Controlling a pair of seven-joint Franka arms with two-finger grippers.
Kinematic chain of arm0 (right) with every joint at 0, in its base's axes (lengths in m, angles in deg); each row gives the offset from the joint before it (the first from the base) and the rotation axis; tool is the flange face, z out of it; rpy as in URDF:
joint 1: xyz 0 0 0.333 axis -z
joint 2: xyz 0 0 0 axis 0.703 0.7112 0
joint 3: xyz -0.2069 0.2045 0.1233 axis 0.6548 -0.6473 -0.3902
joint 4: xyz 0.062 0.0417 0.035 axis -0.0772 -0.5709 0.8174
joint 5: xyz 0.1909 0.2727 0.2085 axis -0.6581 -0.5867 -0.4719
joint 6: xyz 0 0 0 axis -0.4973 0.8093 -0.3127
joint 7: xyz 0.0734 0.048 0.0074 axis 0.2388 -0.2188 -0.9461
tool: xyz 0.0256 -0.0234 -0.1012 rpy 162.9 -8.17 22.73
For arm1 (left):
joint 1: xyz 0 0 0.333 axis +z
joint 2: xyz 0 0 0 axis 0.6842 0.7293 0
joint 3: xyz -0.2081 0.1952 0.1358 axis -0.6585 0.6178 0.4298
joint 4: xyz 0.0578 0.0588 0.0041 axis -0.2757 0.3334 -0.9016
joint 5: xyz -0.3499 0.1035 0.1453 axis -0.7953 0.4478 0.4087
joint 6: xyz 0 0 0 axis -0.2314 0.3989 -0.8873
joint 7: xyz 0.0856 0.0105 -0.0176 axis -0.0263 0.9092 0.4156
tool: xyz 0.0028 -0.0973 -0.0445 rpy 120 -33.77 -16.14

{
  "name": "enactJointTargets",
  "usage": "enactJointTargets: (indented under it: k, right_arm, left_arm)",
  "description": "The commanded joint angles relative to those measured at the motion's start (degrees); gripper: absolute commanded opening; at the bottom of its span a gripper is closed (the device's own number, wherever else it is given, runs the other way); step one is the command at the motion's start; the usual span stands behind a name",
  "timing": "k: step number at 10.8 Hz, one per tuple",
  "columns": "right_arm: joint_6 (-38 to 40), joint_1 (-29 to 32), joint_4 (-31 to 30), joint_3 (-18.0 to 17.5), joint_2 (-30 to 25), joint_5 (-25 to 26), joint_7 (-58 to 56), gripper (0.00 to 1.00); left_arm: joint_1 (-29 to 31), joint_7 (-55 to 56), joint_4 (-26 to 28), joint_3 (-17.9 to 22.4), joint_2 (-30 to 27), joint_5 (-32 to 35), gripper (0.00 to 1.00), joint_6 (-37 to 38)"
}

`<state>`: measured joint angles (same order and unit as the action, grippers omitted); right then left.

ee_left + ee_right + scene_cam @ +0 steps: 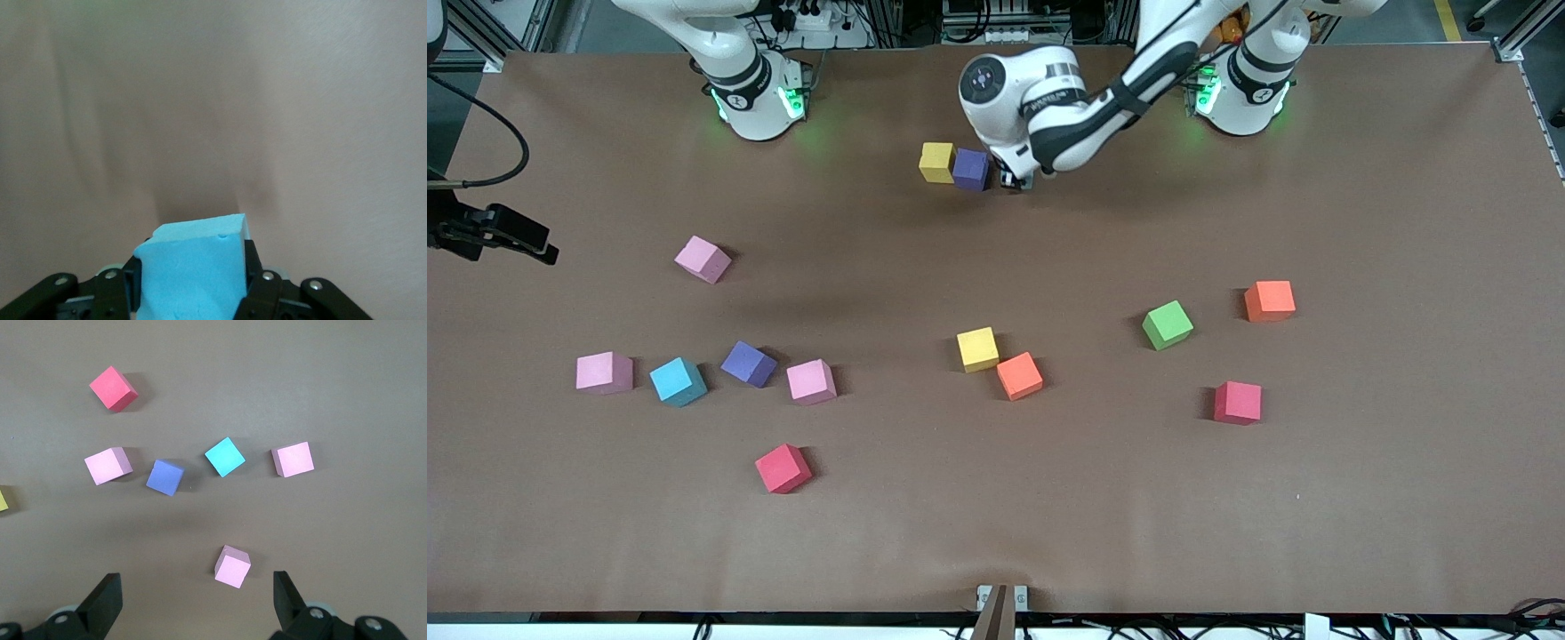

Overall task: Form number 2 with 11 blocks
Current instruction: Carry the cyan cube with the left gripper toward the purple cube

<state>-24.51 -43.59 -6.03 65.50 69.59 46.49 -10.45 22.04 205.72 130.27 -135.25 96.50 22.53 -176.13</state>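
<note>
Up by the robots' bases in the front view, the left gripper (1016,180) is down just beside a purple block (971,169), which touches a yellow block (936,163). That pair looks like the start of the number 2, so most of the digit is yet to be built. Everything else is scattered nearer the camera: three pink blocks, a second purple block (749,364), a light blue block (678,381), two red, a second yellow, two orange and a green block (1167,324). You can see the right gripper at the far left edge; that arm just waits.

Left wrist view: the gripper is clamped on a light blue block (193,270), fingers (252,267) pressed on both sides, with bare table in front of it. My guess is it's about to go down as the third cube of that row. To do it well I'd square its face to the purple one, slide it flush, and only let go once it sits flat, otherwise the row gets nudged crooked.

Right wrist view: the right gripper (199,600) hangs wide open, holding nothing, over a pink block (233,567), with the other loose blocks spread out around it.
</note>
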Motion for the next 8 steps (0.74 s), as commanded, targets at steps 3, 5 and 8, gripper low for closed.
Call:
enactJointTargets:
  k: [3, 5, 8]
  right_arm:
    - [0.3, 0.1, 0.8, 0.0, 0.3, -0.1, -0.6, 1.0]
    - [0.3, 0.1, 0.8, 0.0, 0.3, -0.1, -0.6, 1.0]
    - [0.3, 0.1, 0.8, 0.0, 0.3, -0.1, -0.6, 1.0]
  left_arm:
    - [-2.8, 2.3, -0.3, 0.4, 2.0, 6.1, 0.0, 0.2]
    - [-2.9, 2.3, -1.3, 1.5, 2.4, 6.6, 0.0, -0.1]
    - [-3.3, 2.3, -2.6, 1.8, 3.6, 7.0, 0.0, -0.4]
